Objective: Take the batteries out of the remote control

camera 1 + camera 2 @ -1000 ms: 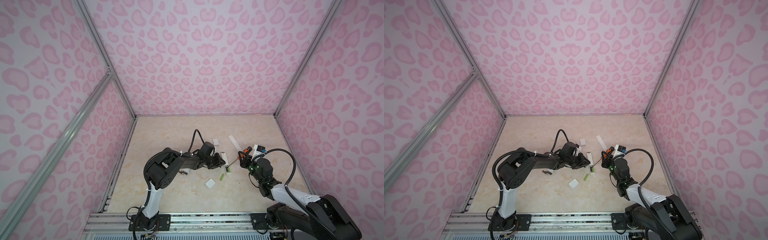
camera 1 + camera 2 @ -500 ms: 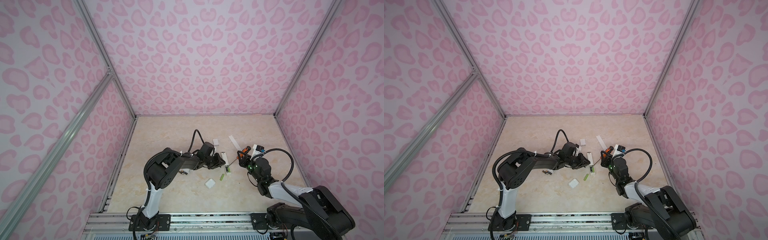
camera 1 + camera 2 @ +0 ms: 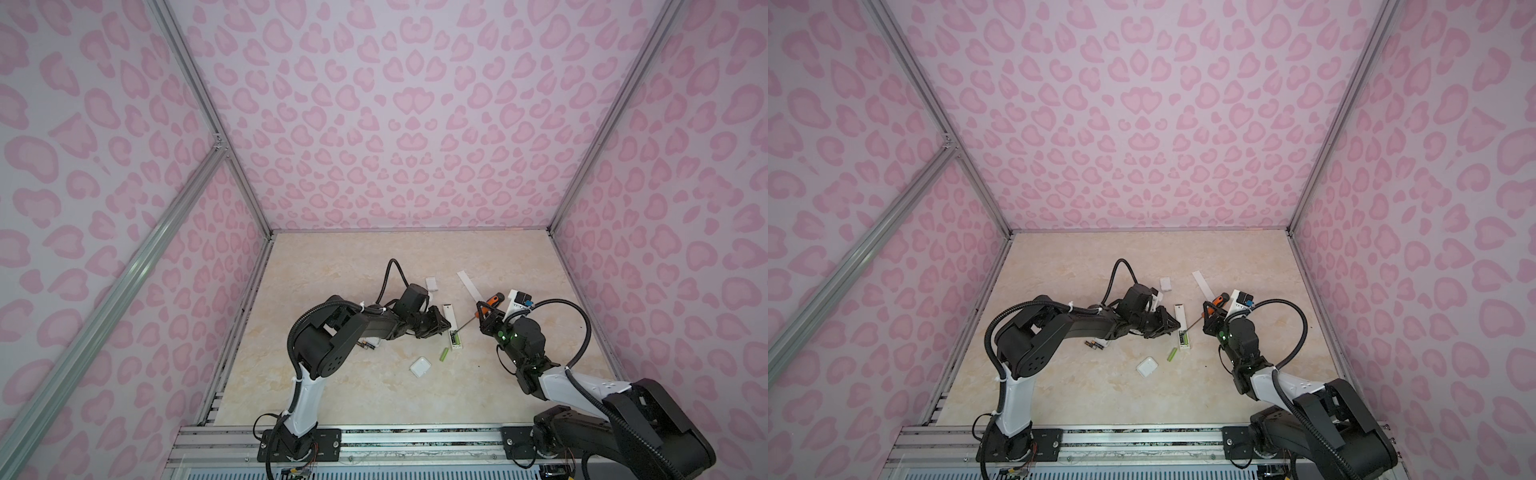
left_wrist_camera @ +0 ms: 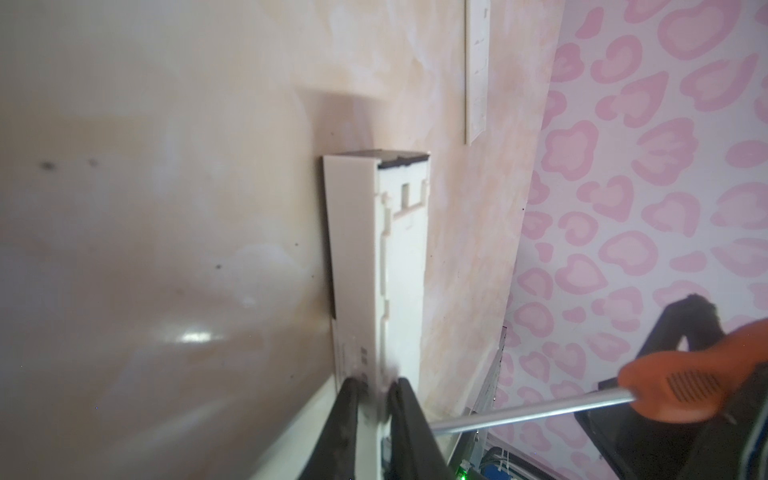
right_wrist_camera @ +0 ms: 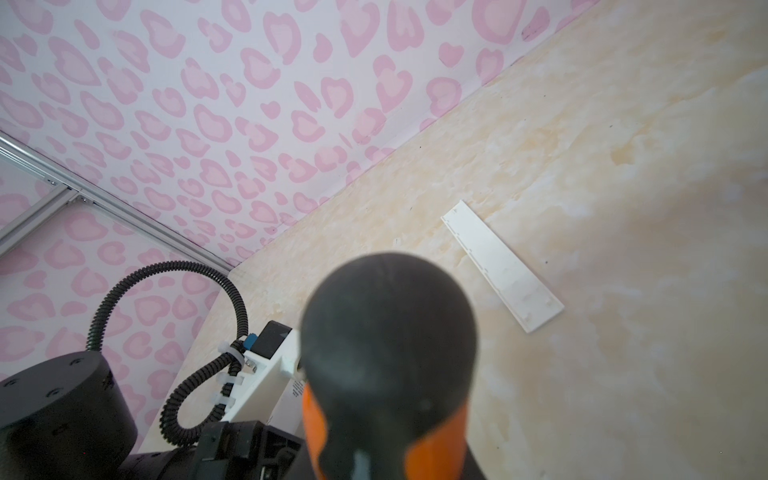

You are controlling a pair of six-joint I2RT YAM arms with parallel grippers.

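- Beige marble-look tabletop (image 3: 374, 399), with pink spotted walls on three sides.
- Top views: the white remote control (image 3: 449, 318) lies mid-table with its back up and its battery bay open. My left gripper (image 3: 444, 325) reaches in from the left and sits right at its side.
- A seated green battery (image 3: 457, 340) sits in the bay at the remote's near end. A loose green battery (image 3: 444, 354) lies on the table just beside that end. The dark batteries (image 3: 365, 344) lie well to the left, by my left forearm.
- My right gripper (image 3: 485, 311) is clamped on the orange handle of the screwdriver (image 3: 494, 298). The shaft slants toward the remote with its tip at the bay, just beyond the seated battery. I cannot tell whether it touches.
- A square white cover (image 3: 420, 367) lies near the loose battery. A small white cover (image 3: 432, 283) and a long white strip (image 3: 467, 284) lie farther back.
- Both top views show the same layout: remote (image 3: 1179, 316), loose battery (image 3: 1171, 354), screwdriver (image 3: 1219, 299).
- Left wrist: my fingers (image 4: 349, 415) pinch the remote (image 4: 353, 249) about the middle of its length, one on each side of its side wall. The screwdriver shaft (image 4: 519, 415) comes in beside them. The bay itself is hidden here.
- Right wrist: the black butt of the screwdriver handle (image 5: 386, 353) fills the middle of the view and hides my jaws. The strip (image 5: 503, 266) lies flat on the table beyond it. No batteries are in view.
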